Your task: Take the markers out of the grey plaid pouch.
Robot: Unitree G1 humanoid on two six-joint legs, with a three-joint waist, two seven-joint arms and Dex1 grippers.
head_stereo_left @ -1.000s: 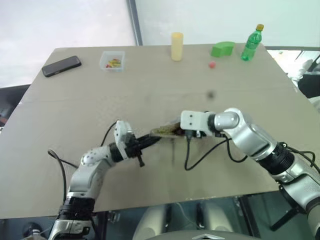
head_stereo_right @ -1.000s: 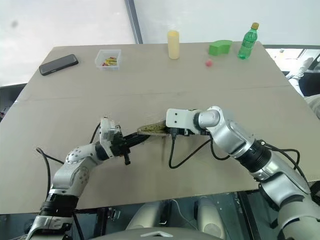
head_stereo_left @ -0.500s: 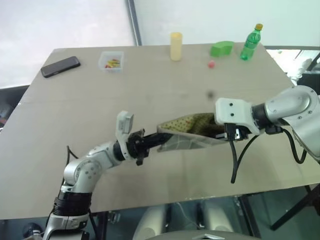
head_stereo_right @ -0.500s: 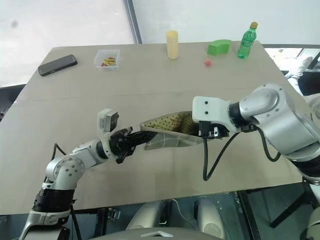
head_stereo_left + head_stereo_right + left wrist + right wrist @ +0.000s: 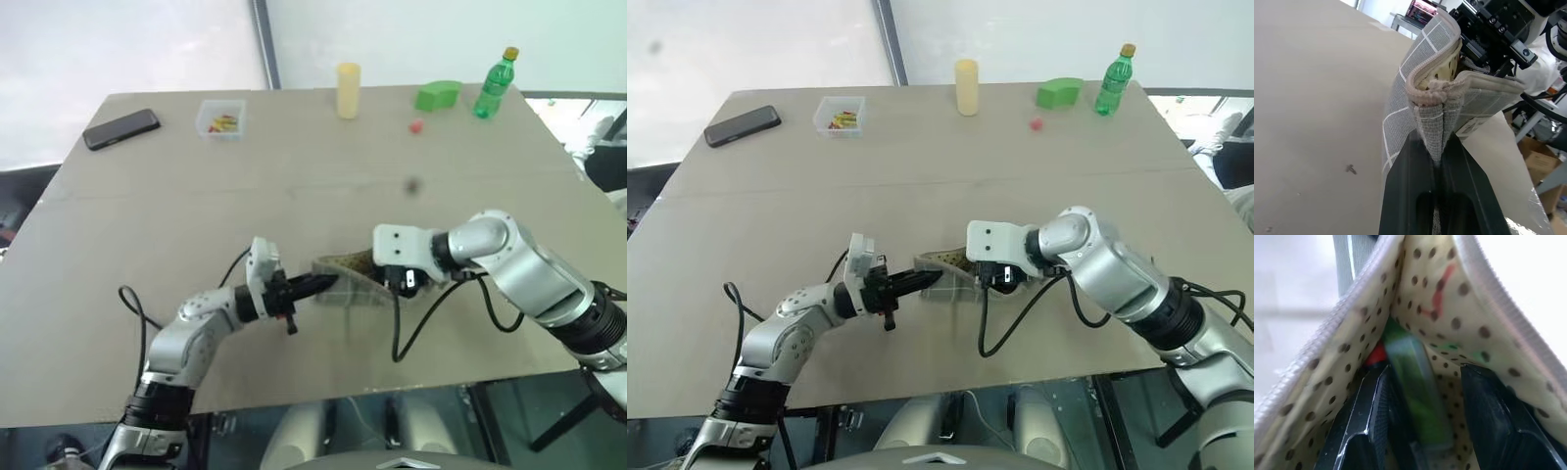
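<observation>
Half a second ago the grey plaid pouch [image 5: 345,287] was lifted and stretched wide between the arms; now it is back low over the counter [image 5: 147,196], bunched short, with the left gripper [image 5: 1436,161] clamped together on its end seam and the right gripper [image 5: 1422,396] pushed into its open mouth, fingers [image 5: 1488,406] apart around a green-capped marker [image 5: 1413,391], a red one [image 5: 1376,354] just beside it. So I judge the markers within reach but not yet out, the narrow spotted lining crowding the fingers. The phone [image 5: 120,128], small tray [image 5: 220,119], yellow cylinder [image 5: 347,90], green block [image 5: 437,95], red ball [image 5: 415,125] and bottle [image 5: 493,85] stand well apart at the far edge.
</observation>
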